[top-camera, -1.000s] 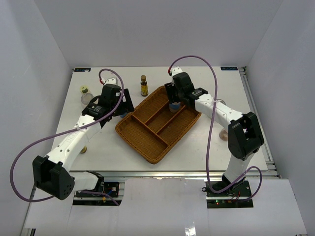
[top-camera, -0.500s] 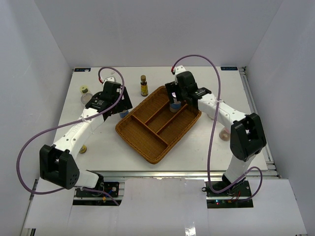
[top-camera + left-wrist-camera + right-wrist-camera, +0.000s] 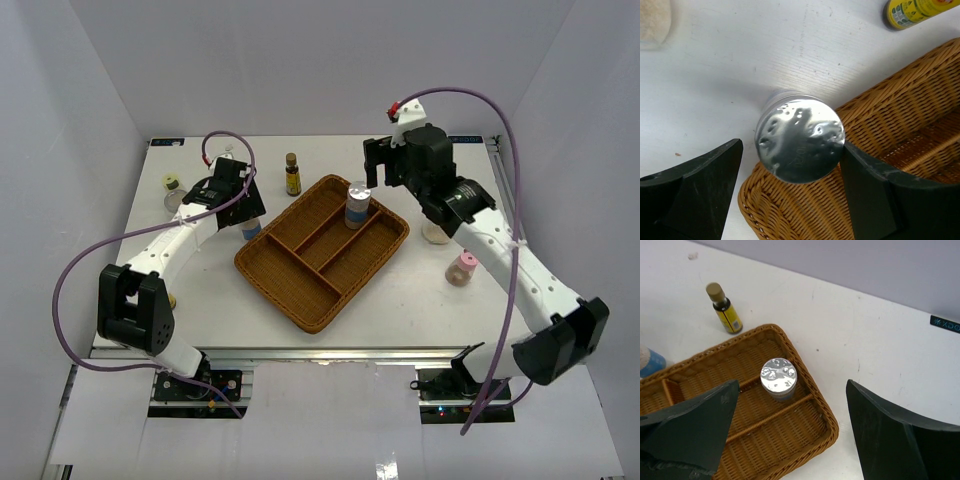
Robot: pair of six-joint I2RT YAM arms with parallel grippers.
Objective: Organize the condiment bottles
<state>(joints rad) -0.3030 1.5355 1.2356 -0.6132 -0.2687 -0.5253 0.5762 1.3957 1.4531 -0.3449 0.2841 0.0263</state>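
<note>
A silver-capped blue-labelled cylinder stands on the table at the woven tray's left corner. My left gripper is open and straddles its cap. The right finger touches the cap and the left finger stands apart from it. A second silver-capped cylinder stands upright in the tray's middle compartment and also shows in the right wrist view. My right gripper is open and empty above and behind it. A slim amber bottle stands behind the tray.
The brown woven divided tray lies mid-table. A yellow-capped bottle stands at the far left. A pink-capped bottle and a glass jar stand right of the tray, beside the right arm.
</note>
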